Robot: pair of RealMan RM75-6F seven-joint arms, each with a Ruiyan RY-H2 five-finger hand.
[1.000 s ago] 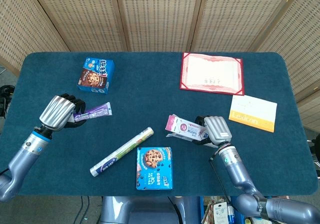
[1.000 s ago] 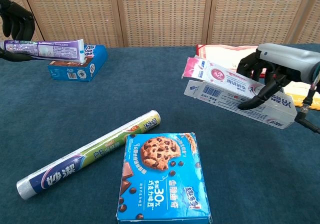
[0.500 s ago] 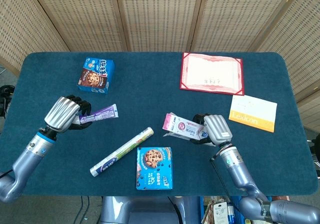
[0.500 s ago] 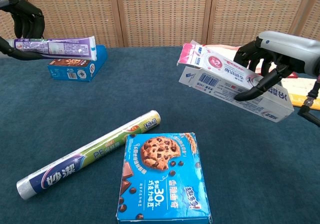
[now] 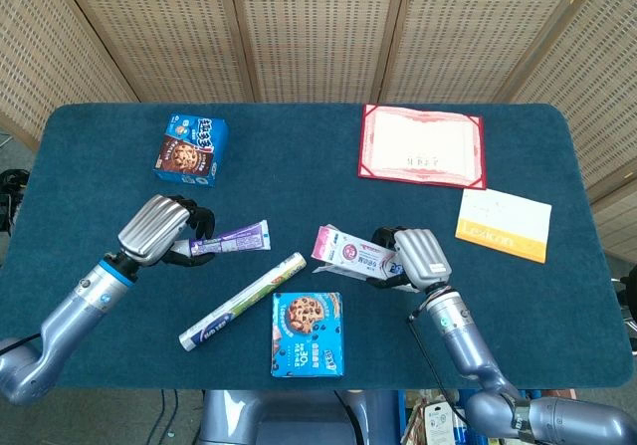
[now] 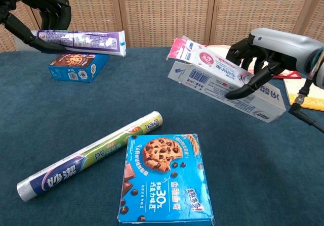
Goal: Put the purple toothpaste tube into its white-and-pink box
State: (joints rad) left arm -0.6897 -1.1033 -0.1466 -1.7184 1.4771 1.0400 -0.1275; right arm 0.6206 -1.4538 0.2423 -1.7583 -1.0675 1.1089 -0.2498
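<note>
Both hands have moved toward the middle of the table since the earlier frames, narrowing the gap between tube and box.

From the head camera, the left hand (image 5: 159,231) now sits further right and nearer the front edge, fingers clamped on one end of the purple toothpaste tube (image 5: 231,240). That tube sticks out to the right, above the foil roll (image 5: 242,301). The right hand (image 5: 413,257) has shifted left, fingers wrapped around the white-and-pink box (image 5: 350,252), whose open end points left toward the tube. Tube and box remain apart. A cookie box (image 5: 308,333) lies near the front edge, a second cookie box (image 5: 192,149) at the far left, a red certificate folder (image 5: 423,145) at the far right, and a yellow-and-white card (image 5: 503,224) beside it.

From the chest camera, the left hand (image 6: 39,9) holds the toothpaste tube (image 6: 81,39) level in the air above the far cookie box (image 6: 72,66). The right hand (image 6: 263,51) grips the box (image 6: 223,84), lifted off the table and tilted, flap end highest and pointing left.
</note>
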